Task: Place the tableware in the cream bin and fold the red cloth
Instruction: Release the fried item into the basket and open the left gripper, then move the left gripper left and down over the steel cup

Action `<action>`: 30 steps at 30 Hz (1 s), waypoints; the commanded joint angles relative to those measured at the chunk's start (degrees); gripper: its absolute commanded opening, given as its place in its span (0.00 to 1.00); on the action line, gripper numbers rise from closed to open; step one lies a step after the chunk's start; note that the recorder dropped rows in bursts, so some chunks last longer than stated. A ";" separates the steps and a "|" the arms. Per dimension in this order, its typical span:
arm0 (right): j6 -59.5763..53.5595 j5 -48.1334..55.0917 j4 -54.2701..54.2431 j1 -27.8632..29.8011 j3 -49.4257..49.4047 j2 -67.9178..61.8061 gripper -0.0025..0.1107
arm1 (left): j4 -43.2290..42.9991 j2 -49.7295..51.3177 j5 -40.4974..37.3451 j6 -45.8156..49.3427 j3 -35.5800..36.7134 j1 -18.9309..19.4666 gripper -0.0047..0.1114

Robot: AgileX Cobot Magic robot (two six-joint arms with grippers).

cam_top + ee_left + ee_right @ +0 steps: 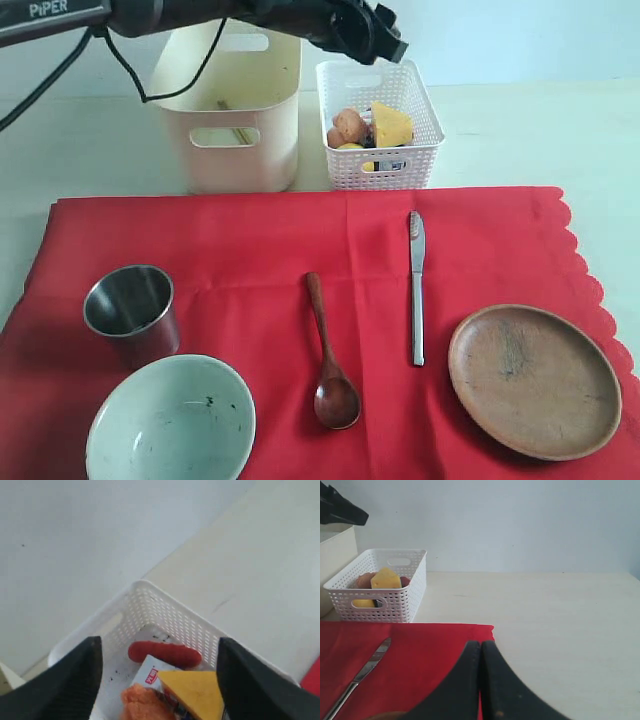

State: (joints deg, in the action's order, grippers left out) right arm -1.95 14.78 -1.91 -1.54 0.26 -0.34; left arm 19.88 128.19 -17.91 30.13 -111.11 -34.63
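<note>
Left claw [159, 641]: my view shows its jaws spread and empty, hanging over the white lattice basket [165, 615]; the smooth cream bin [235, 160] stands beside. Right claw [480, 646]: pressed shut, at the red cloth [410, 655] edge.

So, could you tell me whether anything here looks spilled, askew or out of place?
Nothing stands out. The steel cup stands upright; bowl, spoon, knife and plate lie apart on the flat red cloth; food sits inside the white basket.
</note>
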 commanded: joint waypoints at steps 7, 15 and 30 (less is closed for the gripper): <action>0.05 -0.79 -0.10 0.33 -0.26 0.34 0.02 | -1.16 -7.42 -9.99 -0.31 -0.11 0.04 0.29; 0.05 -0.79 -0.10 0.33 -0.26 0.34 0.02 | -3.64 -11.76 -29.75 -0.74 -0.11 1.28 0.04; 0.05 -0.79 -0.10 0.33 -0.26 0.34 0.02 | -6.19 -13.71 -50.64 -16.00 0.16 10.17 0.04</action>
State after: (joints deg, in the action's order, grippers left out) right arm -1.84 14.78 -1.91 -1.54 0.26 -0.34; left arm 13.87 115.67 -66.82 15.73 -111.11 -25.73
